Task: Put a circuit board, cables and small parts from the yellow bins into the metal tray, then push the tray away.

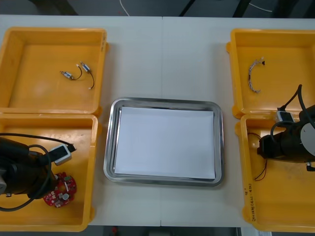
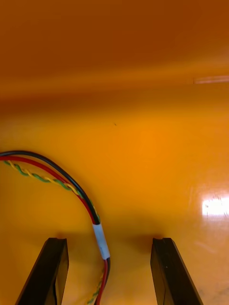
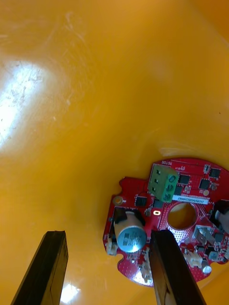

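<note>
two grippers sit low in the near yellow bins, both with fingers spread and nothing held. the left gripper [image 3: 107, 274] hangs in the near left bin [image 1: 93, 162] above the round red circuit board [image 3: 176, 214], but the board lies off to one side. one finger stands over its edge by the grey cylinder [image 3: 130, 237], the other over bare bin floor. closing from here would likely catch only the rim or that cylinder, so the board could tip, skid away or drop on the way to the tray. a finger coming straight down could also press on its components.

the right gripper [image 2: 109, 274] is in the near right bin [image 1: 242, 162], astride the red, black and yellow cable [image 2: 56, 172]. its white sleeve [image 2: 100, 240] lies between the fingers, nearer one of them. thin wire flat on the floor is easy to miss, and the loose loop may snag on the bin wall when lifted.

the metal tray [image 1: 111, 147], white inside, holds nothing and sits between the bins on the table [image 1: 162, 59]. small metal parts [image 1: 65, 74] and the twisted blue and white cable [image 1: 254, 76] lie in the far bins.
</note>
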Controlling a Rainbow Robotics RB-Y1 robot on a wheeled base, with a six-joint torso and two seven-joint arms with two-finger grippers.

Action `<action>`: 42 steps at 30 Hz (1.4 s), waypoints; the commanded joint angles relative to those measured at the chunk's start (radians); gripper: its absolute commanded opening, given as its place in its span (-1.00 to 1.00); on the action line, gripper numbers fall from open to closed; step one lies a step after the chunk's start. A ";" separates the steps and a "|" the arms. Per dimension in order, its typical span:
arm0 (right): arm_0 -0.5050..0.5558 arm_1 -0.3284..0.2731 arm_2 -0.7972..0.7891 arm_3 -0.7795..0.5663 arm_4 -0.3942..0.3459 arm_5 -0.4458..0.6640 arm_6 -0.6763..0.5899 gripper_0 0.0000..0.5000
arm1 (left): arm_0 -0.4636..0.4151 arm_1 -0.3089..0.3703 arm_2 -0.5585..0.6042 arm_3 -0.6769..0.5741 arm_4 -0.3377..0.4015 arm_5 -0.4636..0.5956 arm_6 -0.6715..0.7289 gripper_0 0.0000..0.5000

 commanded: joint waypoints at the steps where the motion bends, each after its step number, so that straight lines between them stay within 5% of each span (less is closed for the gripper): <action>1: 0.020 0.015 0.008 -0.011 0.012 -0.027 -0.009 1.00 | -0.035 -0.020 -0.022 0.015 -0.016 -0.027 -0.089 1.00; 7: 0.036 0.019 0.008 -0.011 0.015 -0.050 0.000 1.00 | -0.037 -0.023 -0.028 0.015 -0.016 -0.027 -0.087 1.00; 10: 0.044 0.019 0.008 -0.017 0.015 -0.050 0.001 1.00 | -0.037 -0.023 -0.034 0.015 -0.018 -0.028 -0.087 -0.94; 11: 0.047 0.019 0.008 -0.019 0.015 -0.050 0.001 1.00 | -0.037 -0.023 -0.036 0.014 -0.018 -0.028 -0.085 -0.99; 23: 0.066 0.015 0.006 -0.033 0.021 -0.050 0.006 1.00 | -0.040 -0.012 -0.011 -0.001 -0.010 -0.010 -0.078 -1.00; 42: 0.067 0.015 0.008 -0.039 0.019 -0.060 0.006 1.00 | -0.040 -0.046 0.292 -0.057 0.146 0.266 -0.067 -1.00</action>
